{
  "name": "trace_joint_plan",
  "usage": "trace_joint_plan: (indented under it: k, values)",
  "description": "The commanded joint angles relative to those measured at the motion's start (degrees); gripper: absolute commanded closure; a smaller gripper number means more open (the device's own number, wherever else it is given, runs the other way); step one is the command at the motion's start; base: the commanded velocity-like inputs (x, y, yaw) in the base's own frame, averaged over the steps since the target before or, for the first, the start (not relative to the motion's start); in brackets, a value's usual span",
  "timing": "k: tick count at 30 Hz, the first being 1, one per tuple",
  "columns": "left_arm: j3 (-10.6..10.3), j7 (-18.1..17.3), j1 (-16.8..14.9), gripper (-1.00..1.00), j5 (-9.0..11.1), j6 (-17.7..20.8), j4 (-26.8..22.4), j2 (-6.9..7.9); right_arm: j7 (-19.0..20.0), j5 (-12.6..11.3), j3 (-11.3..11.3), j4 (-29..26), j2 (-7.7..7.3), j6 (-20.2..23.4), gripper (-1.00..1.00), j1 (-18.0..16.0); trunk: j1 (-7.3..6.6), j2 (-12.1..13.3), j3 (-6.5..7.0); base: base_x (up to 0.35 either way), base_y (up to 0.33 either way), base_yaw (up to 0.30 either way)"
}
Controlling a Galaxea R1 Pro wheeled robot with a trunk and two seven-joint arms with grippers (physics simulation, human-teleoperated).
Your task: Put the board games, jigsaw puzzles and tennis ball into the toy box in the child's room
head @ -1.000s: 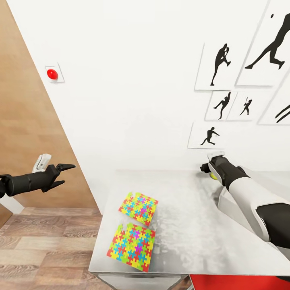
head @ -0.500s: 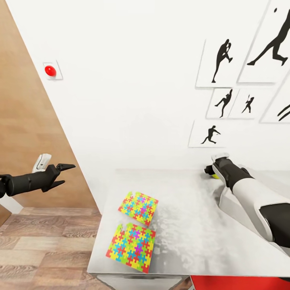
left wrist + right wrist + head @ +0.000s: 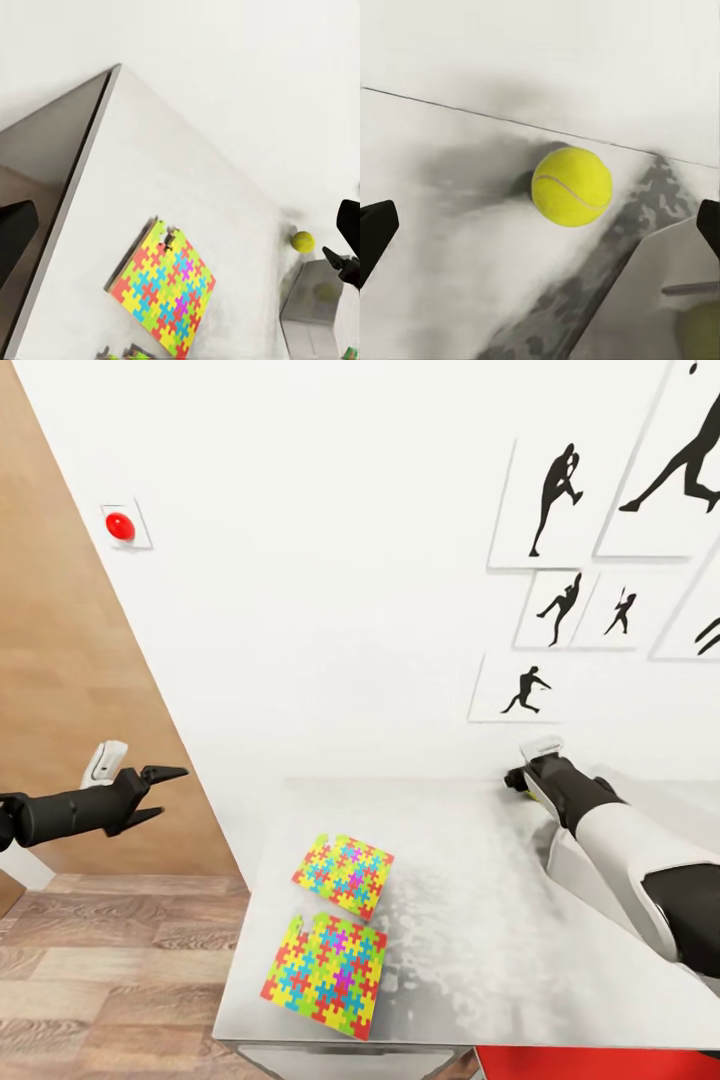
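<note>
The right wrist view looks straight at the tennis ball [image 3: 571, 186], which sits on the pale grey surface [image 3: 450, 247] close to the white wall [image 3: 540, 52], centred between the two dark fingertips at the picture's edges, so the right end effector [image 3: 540, 232] stands wide open with the ball untouched. In the head view the ball is mostly hidden behind that end effector [image 3: 520, 778], which reaches to the far edge of the surface [image 3: 470, 940] by the wall, below the black sports-silhouette pictures [image 3: 555, 500]. The left wrist view shows the ball [image 3: 303, 241] just beside the light grey toy box [image 3: 311, 315], with a yellow-green reflection on the box's wall. Two jigsaw puzzles lie flat near the surface's left edge, the farther puzzle [image 3: 344, 875] only slightly tilted, much like the nearer one, the nearer puzzle [image 3: 326, 972] just in front of it. The left end effector [image 3: 160, 792] hangs over the wood-plank floor [image 3: 120, 980], well apart from the surface, its fingers spread open.
</note>
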Motion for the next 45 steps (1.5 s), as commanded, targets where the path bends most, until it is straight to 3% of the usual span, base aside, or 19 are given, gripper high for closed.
trace_joint_plan:
  k: [1, 4, 8, 14, 18, 27, 45]
  values:
    - [0.0, 0.6, -0.1, -1.0, 1.0, 0.2, 0.0, 0.03, 0.8, 0.4, 0.8, 0.0, -0.04, -0.4, -1.0, 0.0, 0.23, -0.5, -0.25, 0.0, 0.0, 0.0]
    - [0.0, 0.7, -0.1, -1.0, 2.3, 0.2, 0.0, 0.52, 4.2, 1.2, 2.0, 1.3, -0.14, -3.2, -1.0, -0.1, 0.89, -1.7, -0.79, 0.0, 0.0, 0.0]
    - [-0.1, 0.7, 0.0, -1.0, 2.8, 0.1, 0.0, 0.76, 5.7, 1.5, 2.4, 1.9, -0.85, -4.4, -1.0, -0.1, 1.77, -3.3, -1.51, 0.0, 0.0, 0.0]
    - [-0.1, 0.7, -0.1, -1.0, 2.9, 0.1, 0.0, 0.83, 6.2, 1.5, 2.5, 2.2, -2.13, -4.7, -1.0, -0.1, 3.09, -5.7, -2.59, 0.0, 0.0, 0.0]
    - [-0.2, 0.8, -0.1, -1.0, 3.0, 0.1, 0.0, 0.85, 6.3, 1.0, 2.3, 2.2, -3.83, -4.7, -1.0, -0.6, 3.97, -7.3, -3.31, 0.0, 0.0, 0.0]
    - [-0.2, 0.9, -0.1, -1.0, 3.0, 0.2, 0.0, 0.85, 6.4, 0.8, 2.1, 2.2, -4.41, -4.6, -1.0, -1.0, 5.94, -10.9, -4.92, 0.0, 0.0, 0.0]
    - [0.0, 0.9, -0.1, -1.0, 2.9, 0.2, 0.2, 0.85, 6.3, 0.8, 2.0, 1.4, -4.14, -4.8, -1.0, -0.8, 5.94, -10.9, -5.61, 0.0, 0.0, 0.002]
